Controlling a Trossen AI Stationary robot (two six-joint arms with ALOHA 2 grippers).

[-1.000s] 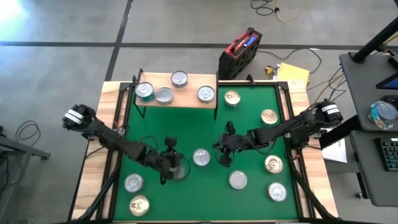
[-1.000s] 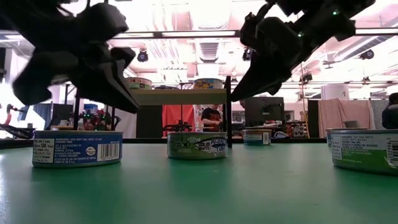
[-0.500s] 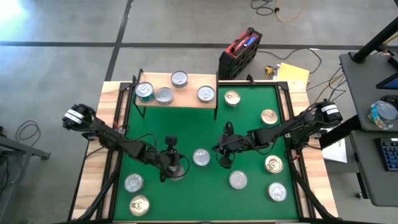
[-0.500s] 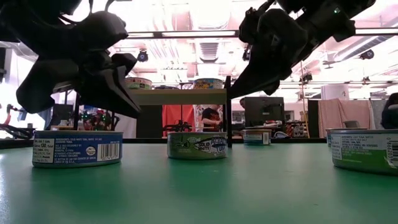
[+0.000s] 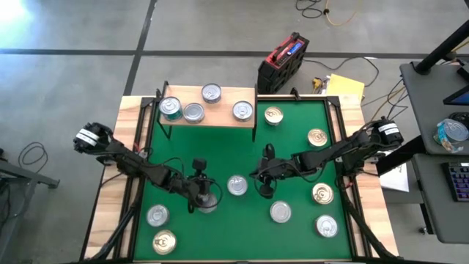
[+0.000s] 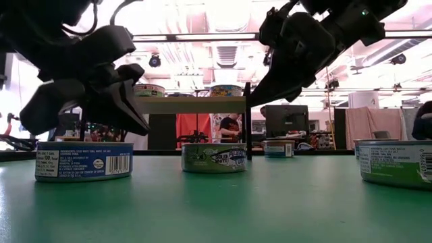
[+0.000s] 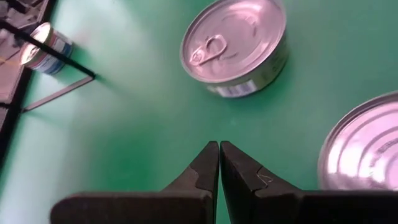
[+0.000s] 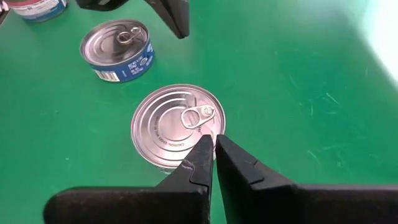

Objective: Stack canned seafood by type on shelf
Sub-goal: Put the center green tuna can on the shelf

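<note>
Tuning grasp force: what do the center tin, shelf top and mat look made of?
Center tin: looks like metal, shiny silver ribbed lid with pull tab.
Shelf: top looks like light, matte wood, grain not resolvable; thin black legs, probably metal.
Mat: green, matte, felt- or rubber-like; can't tell which.

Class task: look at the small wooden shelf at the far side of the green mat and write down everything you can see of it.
The shelf is a small rectangular board of light wood on thin black metal legs, standing level at the far left part of the green mat. Four round tins sit on top: a teal-sided tin at its left end, and three silver-topped ones. From the low view the space beneath the board looks open. Neither gripper touches it.
</note>
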